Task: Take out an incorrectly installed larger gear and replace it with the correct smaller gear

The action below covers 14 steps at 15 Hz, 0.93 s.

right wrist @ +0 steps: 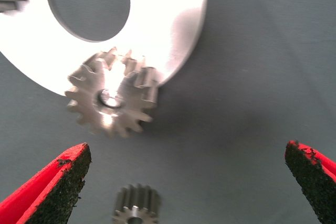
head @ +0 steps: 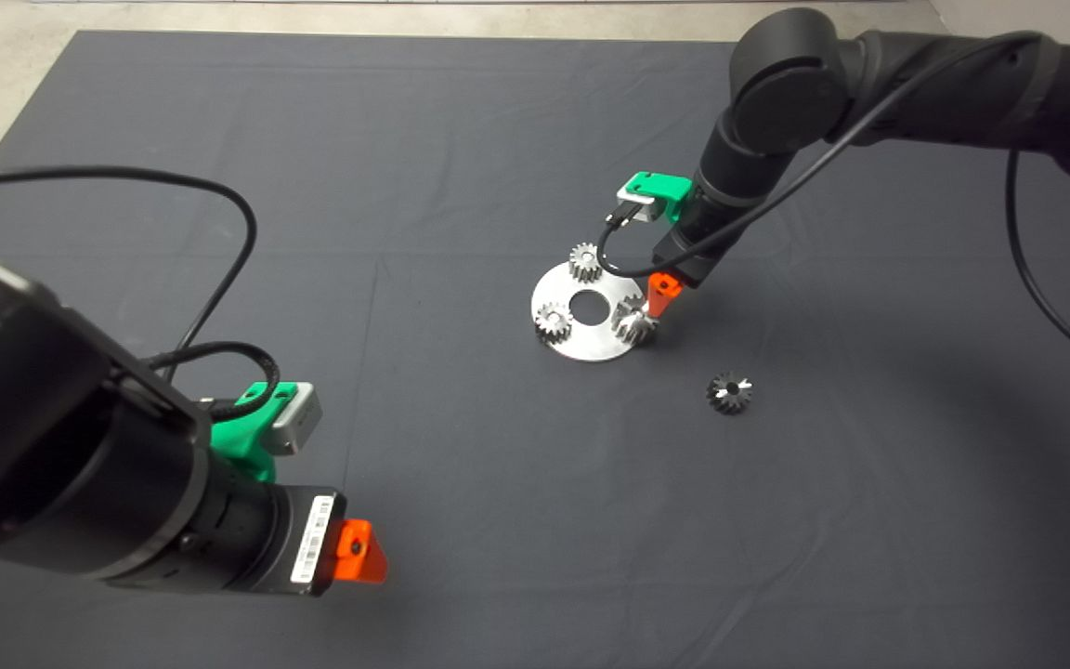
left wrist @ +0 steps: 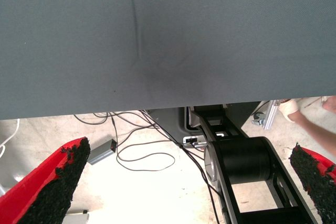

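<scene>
The larger gear, shiny with long splayed teeth, sits at the right edge of the round silver plate. In the right wrist view it lies ahead of and between the fingers, nearer one of them. My right gripper hovers just right of and above it, open and empty. The smaller gear, darker with a black centre hole, lies on the mat to the plate's lower right. It also shows in the right wrist view. My left gripper waits at the lower left, open and empty.
Two pale fine-toothed gears sit on the plate around its centre hole. The left wrist view shows the mat's edge, floor cables, the robot's base and a person's hand.
</scene>
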Each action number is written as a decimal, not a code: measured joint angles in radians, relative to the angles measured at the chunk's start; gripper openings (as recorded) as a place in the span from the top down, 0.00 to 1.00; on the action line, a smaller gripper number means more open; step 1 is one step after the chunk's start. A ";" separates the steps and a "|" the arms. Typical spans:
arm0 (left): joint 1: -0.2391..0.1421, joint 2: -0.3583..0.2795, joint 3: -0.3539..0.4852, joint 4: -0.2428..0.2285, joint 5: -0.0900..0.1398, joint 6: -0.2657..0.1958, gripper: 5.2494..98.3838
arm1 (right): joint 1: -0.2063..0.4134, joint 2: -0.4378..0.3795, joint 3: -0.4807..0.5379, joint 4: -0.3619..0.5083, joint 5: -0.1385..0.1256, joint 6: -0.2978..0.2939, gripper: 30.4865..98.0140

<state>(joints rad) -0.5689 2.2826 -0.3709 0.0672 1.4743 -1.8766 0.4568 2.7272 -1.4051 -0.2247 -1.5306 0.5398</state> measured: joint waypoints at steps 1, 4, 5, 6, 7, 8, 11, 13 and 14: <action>0.000 0.000 0.000 0.000 0.000 0.000 0.00 | -0.006 0.010 -0.002 0.000 0.001 0.000 0.00; 0.000 0.000 0.000 0.000 0.001 0.000 0.00 | -0.018 0.045 -0.014 0.000 0.002 0.010 0.00; 0.000 0.000 0.000 0.000 0.001 0.000 0.00 | -0.014 0.057 -0.016 0.001 0.002 0.028 0.00; 0.000 0.001 0.000 0.000 0.001 0.001 0.00 | -0.013 0.071 -0.017 0.002 0.001 0.045 0.00; 0.000 0.003 0.000 0.000 0.000 0.002 0.00 | -0.014 0.083 -0.019 0.003 0.001 0.057 0.00; 0.000 0.003 0.000 0.000 0.001 0.005 0.00 | -0.014 0.098 -0.018 0.004 0.002 0.063 0.00; 0.000 0.002 0.000 0.000 0.011 0.005 0.00 | -0.014 0.110 -0.019 0.006 0.005 0.083 0.00; 0.000 0.003 0.000 0.000 0.011 0.005 0.00 | -0.014 0.110 -0.027 0.006 0.001 0.098 0.00; 0.000 0.003 0.000 0.000 0.011 0.005 0.00 | -0.014 0.110 -0.027 0.006 0.001 0.101 0.00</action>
<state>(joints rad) -0.5689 2.2851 -0.3709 0.0672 1.4849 -1.8717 0.4426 2.8368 -1.4326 -0.2183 -1.5294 0.6413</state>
